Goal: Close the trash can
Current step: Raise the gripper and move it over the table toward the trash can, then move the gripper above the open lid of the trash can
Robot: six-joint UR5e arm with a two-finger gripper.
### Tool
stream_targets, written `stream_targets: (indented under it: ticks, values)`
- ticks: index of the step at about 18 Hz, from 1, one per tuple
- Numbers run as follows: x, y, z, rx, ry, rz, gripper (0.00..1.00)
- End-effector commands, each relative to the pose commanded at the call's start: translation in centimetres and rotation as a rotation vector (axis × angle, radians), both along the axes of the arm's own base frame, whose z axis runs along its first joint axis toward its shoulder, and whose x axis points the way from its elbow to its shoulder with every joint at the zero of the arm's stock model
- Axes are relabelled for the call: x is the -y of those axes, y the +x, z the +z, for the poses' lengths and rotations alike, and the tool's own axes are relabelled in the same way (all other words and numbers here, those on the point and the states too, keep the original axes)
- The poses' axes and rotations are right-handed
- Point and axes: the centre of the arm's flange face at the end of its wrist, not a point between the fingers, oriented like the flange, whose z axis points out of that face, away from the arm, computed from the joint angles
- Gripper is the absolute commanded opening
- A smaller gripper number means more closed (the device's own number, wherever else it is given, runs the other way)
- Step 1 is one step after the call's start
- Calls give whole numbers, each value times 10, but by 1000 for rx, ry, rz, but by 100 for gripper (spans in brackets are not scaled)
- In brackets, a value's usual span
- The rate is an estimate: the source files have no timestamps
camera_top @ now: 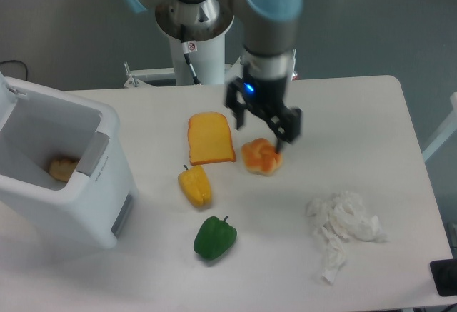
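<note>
The trash can (61,176) stands open at the left of the surface (357,119), with a piece of food inside. To its right lie a toast (211,138), a bun (261,157), two peppers and crumpled paper (343,228). The end effector (261,120), fingers apart, hangs above the bun.

Place: a robot lab or test cell, not a home.
Arm: an industrial arm (268,12) with grey links and blue joint caps, bolted on a white pedestal (194,51) behind the table.
Table: a plain white table (357,119) with rounded corners, nothing built in.
Props: toy-like food laid out apart from each other, namely a bread slice (211,138), a bun (261,156), a yellow pepper (195,185) and a green pepper (215,238).
Other items: crumpled tissue (343,230) and a white bin (61,173) at the left edge.
Surroundings: bare grey floor (64,33), a black cable (14,66) on the left, a ceiling light reflected at top right.
</note>
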Motion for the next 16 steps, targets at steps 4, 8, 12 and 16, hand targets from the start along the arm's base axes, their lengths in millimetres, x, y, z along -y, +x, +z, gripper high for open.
stream_targets:
  ticks: [4,8,12,16]
  values:
    - [-11,69,22,36,35,21,100]
    - [-25,136,36,90,79,25,100]
    - [-37,187,37,148,87,5,100]
    - [-42,226,38,177,87,-34,100]
